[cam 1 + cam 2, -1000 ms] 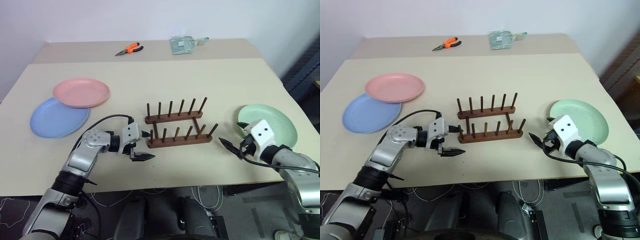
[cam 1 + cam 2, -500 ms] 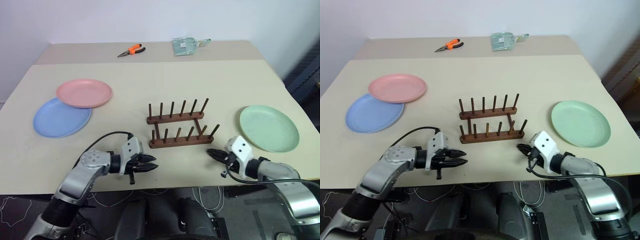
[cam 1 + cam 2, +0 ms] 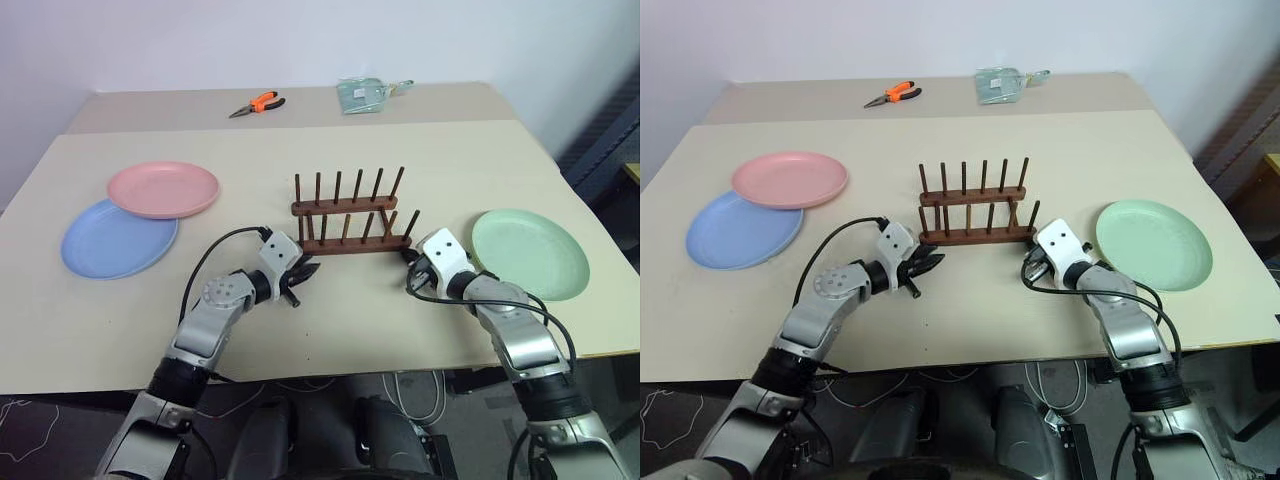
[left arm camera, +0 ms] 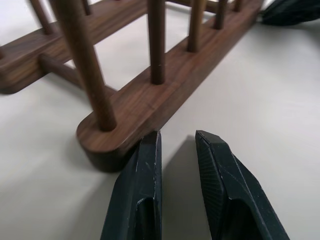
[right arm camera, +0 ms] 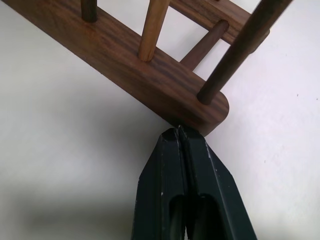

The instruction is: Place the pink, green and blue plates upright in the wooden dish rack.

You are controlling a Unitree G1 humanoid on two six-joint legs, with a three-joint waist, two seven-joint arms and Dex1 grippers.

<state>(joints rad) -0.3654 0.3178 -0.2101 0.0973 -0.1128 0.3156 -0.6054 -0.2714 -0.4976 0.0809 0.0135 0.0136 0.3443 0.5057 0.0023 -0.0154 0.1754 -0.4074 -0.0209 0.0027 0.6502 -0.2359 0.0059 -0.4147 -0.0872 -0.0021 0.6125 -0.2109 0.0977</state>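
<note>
Two grippers flank the small dark brown wooden dish rack (image 3: 351,215) at mid-desk. The left gripper (image 4: 177,150) has its fingers slightly apart, one tip at the near-left corner; the right gripper (image 5: 178,136) has its fingers pressed together against the near-right corner. Uneven pushing could skew or tip the narrow rack. Its long axis runs left to right, pegs upright.
</note>
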